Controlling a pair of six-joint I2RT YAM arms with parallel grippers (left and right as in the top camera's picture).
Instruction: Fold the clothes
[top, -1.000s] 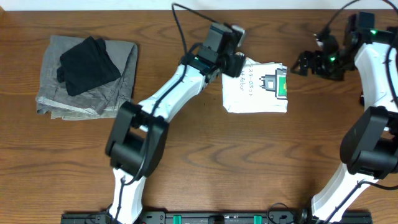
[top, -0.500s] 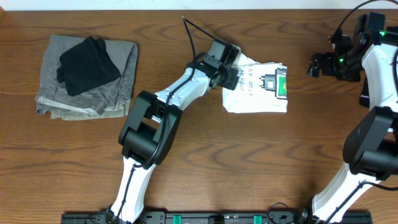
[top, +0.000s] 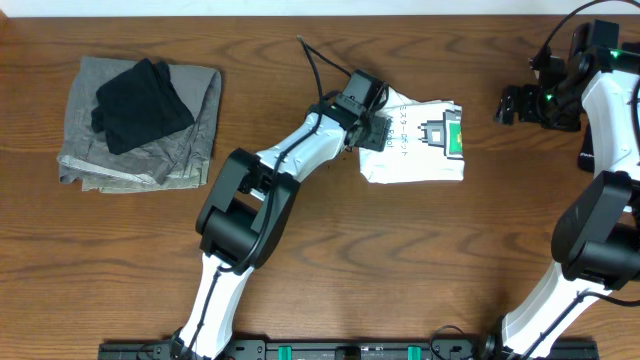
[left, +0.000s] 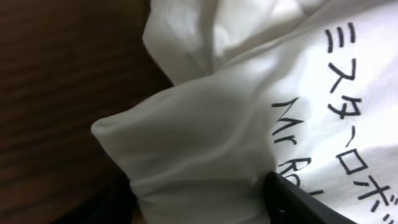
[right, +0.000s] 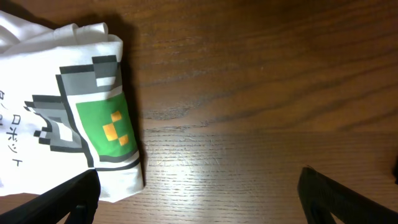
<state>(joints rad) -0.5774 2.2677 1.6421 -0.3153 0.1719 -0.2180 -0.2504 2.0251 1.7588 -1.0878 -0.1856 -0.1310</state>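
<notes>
The clothes, a white T-shirt (top: 415, 148), lie folded into a small rectangle right of the table's centre, with black text and a green-and-black print facing up. My left gripper (top: 378, 128) is low at the shirt's left edge. In the left wrist view a bulging fold of the shirt (left: 205, 130) sits between its spread fingers (left: 301, 202), so it reads as open around the cloth. My right gripper (top: 508, 103) hovers open to the right of the shirt. Its wrist view shows bare wood between the fingertips (right: 345, 196) and the printed end of the shirt (right: 93, 118) at the left.
A folded grey cloth (top: 95, 150) with a black garment (top: 143, 103) on top lies at the far left. A black cable (top: 312, 62) arcs up behind the left wrist. The right arm's forearm stands along the right edge.
The left gripper has slid down onto the shirt's left edge. The right gripper drew back to the right during the last second.
</notes>
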